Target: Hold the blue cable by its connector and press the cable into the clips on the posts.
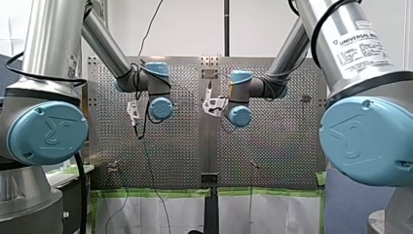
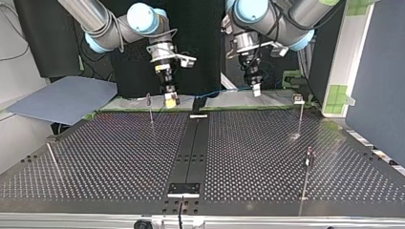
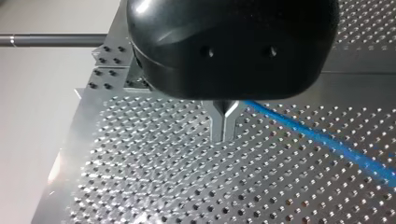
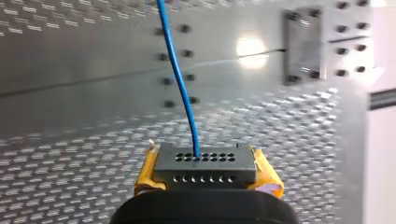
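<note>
Connector gripped; cable probably light and limp

Top view: the blue cable (image 2: 217,92) ran between both arms along the worktop's (image 2: 119,157) far edge. Left wrist view: the left end effector (image 3: 223,125) was closed, with the cable just beside it. Right wrist view: the right end effector (image 4: 208,175) clamped the connector (image 4: 205,161), which looked rigid and the soundest place to hold.

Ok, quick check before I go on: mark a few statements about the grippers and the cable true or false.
1. My right gripper is shut on the connector. True.
2. My left gripper is wide open. False: its metal fingers are shut together.
3. The blue cable comes out of the connector's perforated face. True.
4. The blue cable is pressed into a post's clip. False: in the top view it runs between the grippers, clear of the posts.
</note>
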